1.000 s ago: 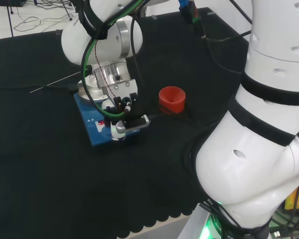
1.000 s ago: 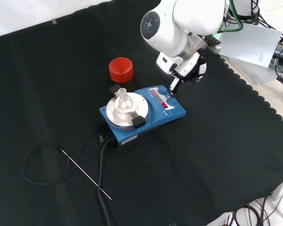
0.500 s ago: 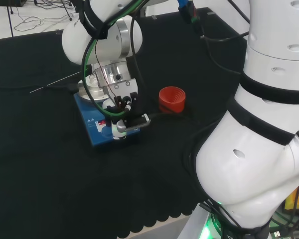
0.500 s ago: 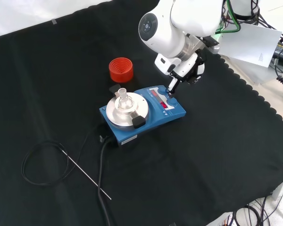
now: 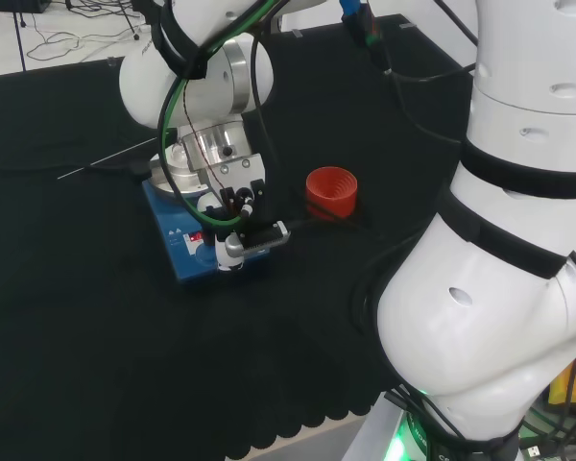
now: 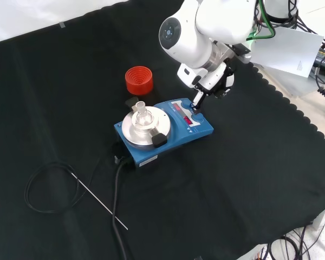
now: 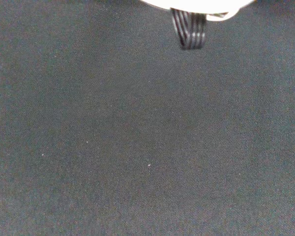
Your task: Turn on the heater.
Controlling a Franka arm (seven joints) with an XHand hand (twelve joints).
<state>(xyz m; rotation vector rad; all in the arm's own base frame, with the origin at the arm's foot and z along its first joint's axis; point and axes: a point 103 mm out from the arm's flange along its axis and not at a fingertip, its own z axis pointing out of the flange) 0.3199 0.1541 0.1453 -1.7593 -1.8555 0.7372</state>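
Hand [image 5: 232, 219] in the head view hangs over the right front corner of the blue heater [image 5: 187, 245], fingers curled down, one tip at or just above a control knob; contact can't be confirmed. Step in hand: reaching the switch or knob; next move likely calls for a small press or twist on that control. Red ribbed ring [image 5: 331, 190] stands right of the heater, apart.

Front view: hand [image 6: 208, 86] comes from the top, a dark fingertip [image 6: 195, 101] at the blue knob [image 6: 197, 115] on the heater's right end. Heater [image 6: 146, 153] is a flat blue box with a round brushed-metal plate [image 6: 131, 129], a small clear glass piece [image 6: 141, 112] on it. Thin metal rod [image 6: 97, 200] and black cable [image 6: 43, 184] lie left, near, on the table [image 6: 249, 179].

Wrist view: matte black woven cloth [image 7: 137, 147], ribbed black part of the hand [image 7: 189, 33] at the edge.
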